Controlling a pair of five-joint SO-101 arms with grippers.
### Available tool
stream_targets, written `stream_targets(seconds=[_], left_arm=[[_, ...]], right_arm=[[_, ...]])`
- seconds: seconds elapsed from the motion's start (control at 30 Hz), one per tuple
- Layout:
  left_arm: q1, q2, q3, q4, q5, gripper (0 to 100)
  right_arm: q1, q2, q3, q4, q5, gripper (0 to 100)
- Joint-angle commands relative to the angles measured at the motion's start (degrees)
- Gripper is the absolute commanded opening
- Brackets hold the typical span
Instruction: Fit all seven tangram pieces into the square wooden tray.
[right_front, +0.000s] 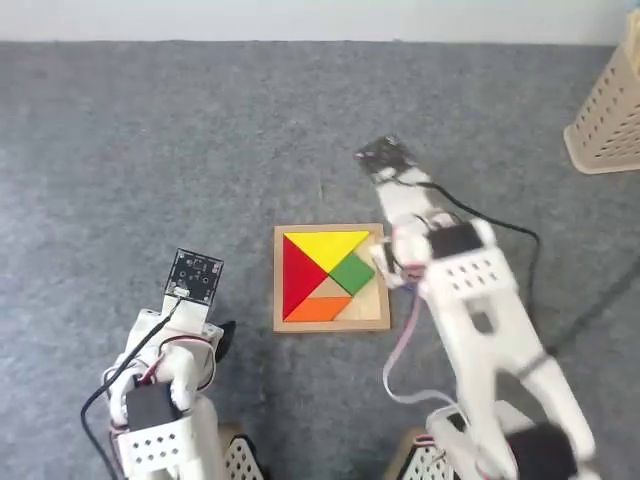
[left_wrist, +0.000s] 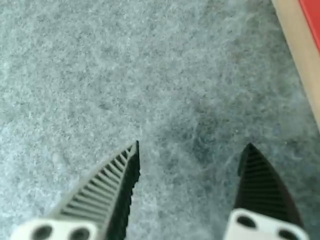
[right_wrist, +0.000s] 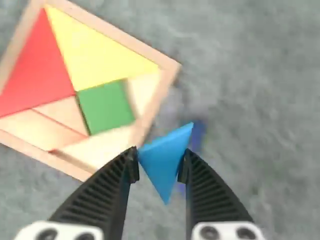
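The square wooden tray (right_front: 378, 318) lies mid-table and holds a yellow triangle (right_front: 325, 246), a red triangle (right_front: 298, 275), a green square (right_front: 352, 273) and an orange piece (right_front: 318, 309). My right gripper (right_front: 388, 268) hangs at the tray's right edge. In the right wrist view this gripper (right_wrist: 160, 151) is shut on a blue triangle (right_wrist: 167, 157), just off the tray's rim (right_wrist: 169, 75). My left gripper (left_wrist: 192, 146) stands open over bare carpet, left of the tray (left_wrist: 300, 47); in the high view this gripper (right_front: 222, 341) sits at the lower left.
Grey carpet covers the table. A pale slotted basket (right_front: 610, 110) stands at the far right edge. A black cable (right_front: 520, 232) loops off the right arm. A blurred dark blue patch (right_wrist: 198, 133) shows behind the held triangle.
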Motion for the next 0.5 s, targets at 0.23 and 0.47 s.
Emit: stream_targets(seconds=[0.23,0.47], left_arm=[[0.2,-1.0,-0.7,0.1,0.4,30],[0.2,-1.0,-0.7,0.1,0.4,30]], right_arm=[[-2.2,27.8,-23.0,-3.8,-12.7,6.1],[-3.6,33.1,-24.4,-4.0,-13.8,6.1]])
